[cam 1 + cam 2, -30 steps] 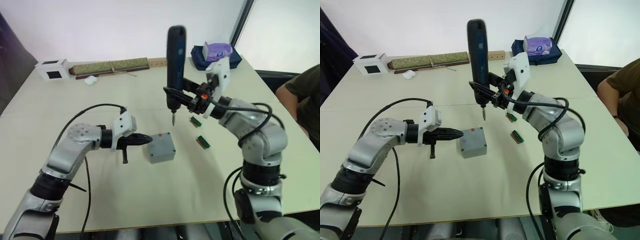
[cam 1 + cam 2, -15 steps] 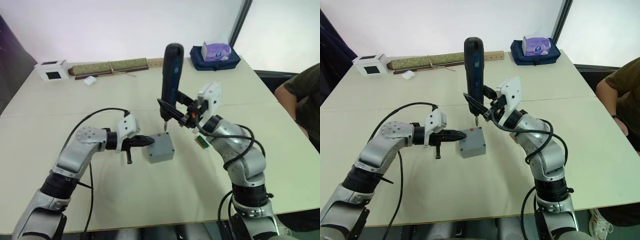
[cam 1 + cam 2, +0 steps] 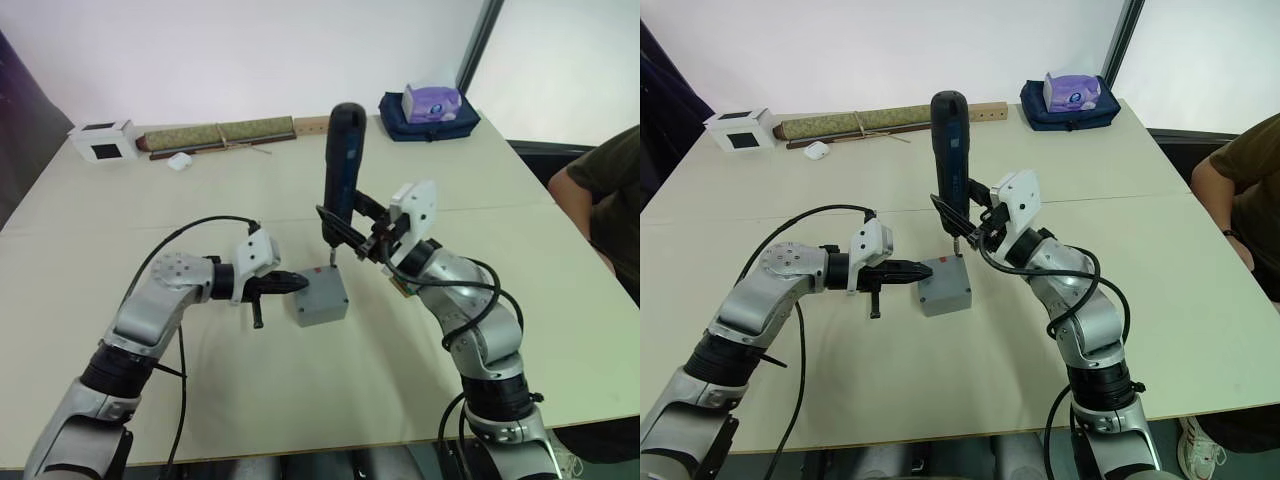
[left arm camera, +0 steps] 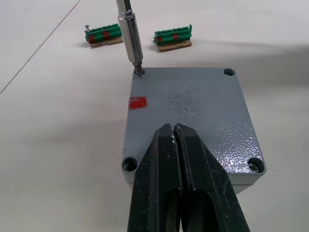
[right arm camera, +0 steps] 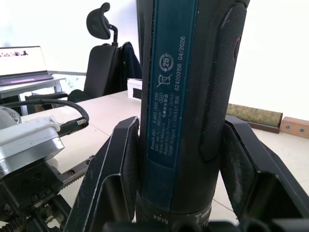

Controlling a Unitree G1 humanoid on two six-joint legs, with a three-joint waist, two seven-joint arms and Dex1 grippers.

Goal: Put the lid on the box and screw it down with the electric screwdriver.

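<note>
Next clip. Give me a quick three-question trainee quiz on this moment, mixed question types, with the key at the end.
1. True or false: the lid already lies on the box.
2. Which corner hole of the lid does the bit of the electric screwdriver meet? A) the one nearest the red mark B) the one diagonally opposite the red mark C) none, it hangs well above the lid
3. Fill in: the left gripper rests on the lid with its fingers ____.

Key: 1 true. 2 A. 3 shut. The right gripper clamps the screwdriver upright; two green circuit-board pieces lie on the table beyond the box.
</note>
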